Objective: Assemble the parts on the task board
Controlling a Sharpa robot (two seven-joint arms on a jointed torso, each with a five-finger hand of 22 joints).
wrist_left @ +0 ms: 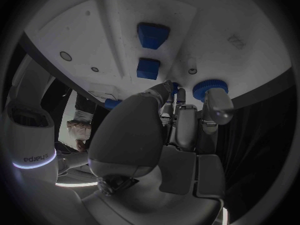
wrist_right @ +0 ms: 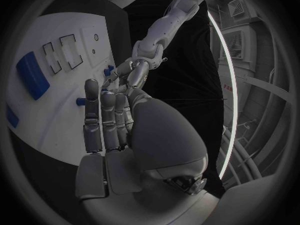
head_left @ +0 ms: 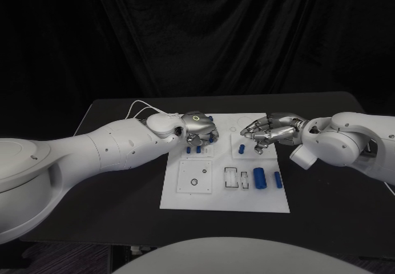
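Parts lie scattered on the white board (head_left: 182, 200) at the table's middle: from my head I see a blue cylinder (head_left: 259, 177) on the board's near right, and my left hand (head_left: 197, 128) and right hand (head_left: 271, 131) over its far edge, both with fingers curled; whether either holds a piece I cannot tell. From my left wrist, two blue blocks (wrist_left: 152, 35) sit on the board beyond my fingers (wrist_left: 215, 105), a blue round piece (wrist_left: 206, 88) just beside them. From my right wrist, my fingers (wrist_right: 103, 120) stretch straight over the board. I judge I am placing or picking a small part; next calls for closing my left fingers.
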